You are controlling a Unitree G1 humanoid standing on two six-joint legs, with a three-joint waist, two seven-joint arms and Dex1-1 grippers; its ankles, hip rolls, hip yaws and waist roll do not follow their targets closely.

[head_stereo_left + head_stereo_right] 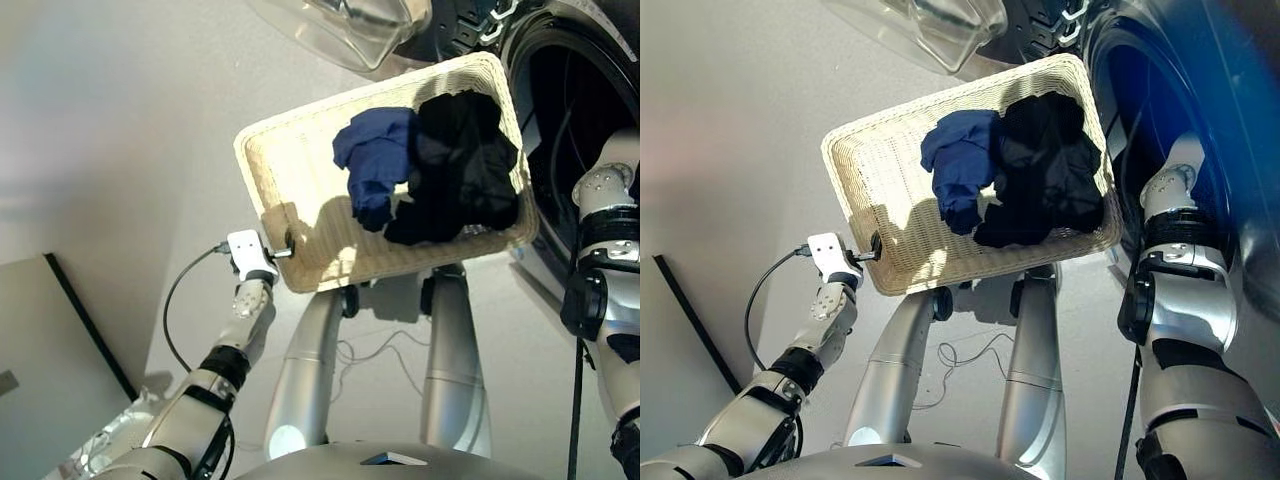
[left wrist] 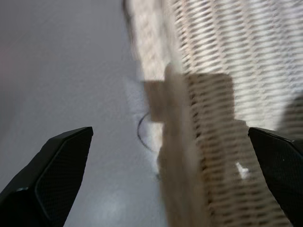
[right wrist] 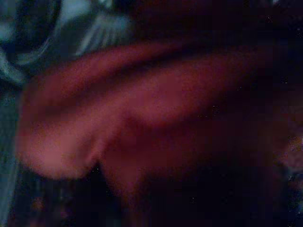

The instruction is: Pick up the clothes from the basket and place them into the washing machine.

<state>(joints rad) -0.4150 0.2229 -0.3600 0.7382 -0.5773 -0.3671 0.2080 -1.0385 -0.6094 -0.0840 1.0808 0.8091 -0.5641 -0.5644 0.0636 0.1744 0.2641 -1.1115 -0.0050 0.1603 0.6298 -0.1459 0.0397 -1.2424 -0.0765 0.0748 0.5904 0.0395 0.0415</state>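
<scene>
The cream-white basket lies tilted in front of the washing machine. In it are a navy blue garment and a black garment, bunched together at the end nearest the drum. My left gripper is open at the basket's near-left corner, and the wicker rim stands between its fingers. My right arm reaches into the dark drum hole, which hides its gripper from the head views. Coral-red cloth fills the right wrist view.
The clear-glass porthole door hangs open above the basket's far edge. A flat grey panel lies at the lower left. A thin cable lies on the pale floor under the basket.
</scene>
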